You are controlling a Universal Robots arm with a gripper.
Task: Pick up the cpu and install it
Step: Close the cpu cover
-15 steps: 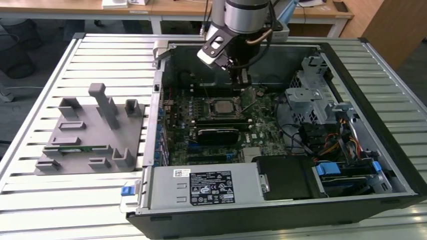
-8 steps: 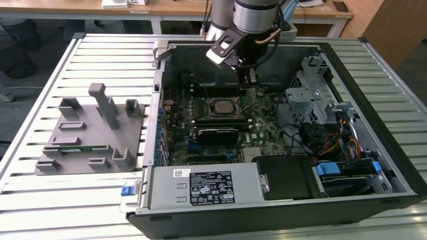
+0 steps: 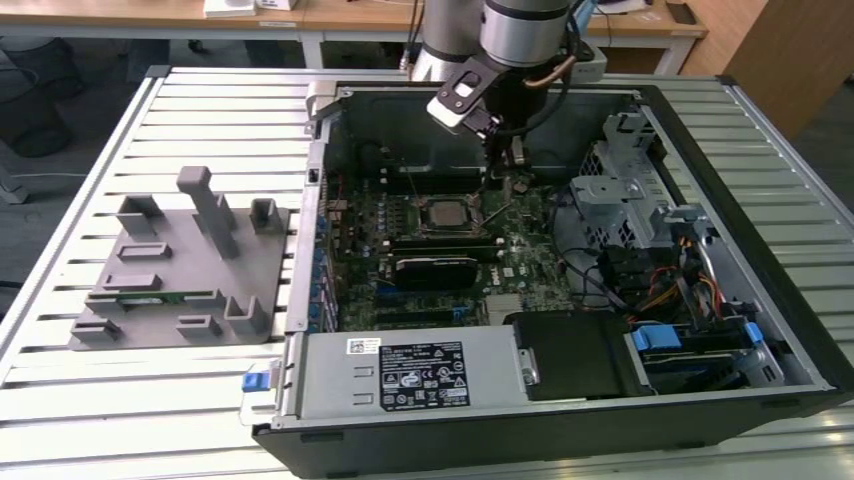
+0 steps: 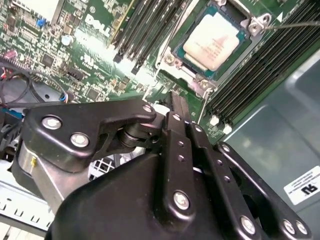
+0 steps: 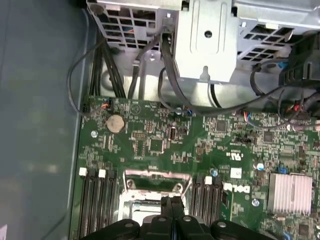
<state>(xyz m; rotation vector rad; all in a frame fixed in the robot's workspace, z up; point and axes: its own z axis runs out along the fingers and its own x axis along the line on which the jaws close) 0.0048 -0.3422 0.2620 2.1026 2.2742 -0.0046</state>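
In the exterior view I see the gripper low inside the case, near the cpu, which lies in its socket. In the second wrist view its fingers are pressed together and empty, and memory slots flank the socket. In the first wrist view, cables drape over the board's edge.

The arm enters at the upper centre of the exterior view and descends almost vertically, wrist pointing down. The gripper hangs beneath the wrist, slightly above the frame's centre. In both wrist views its black fingers are pressed together, with no gap and nothing between them.
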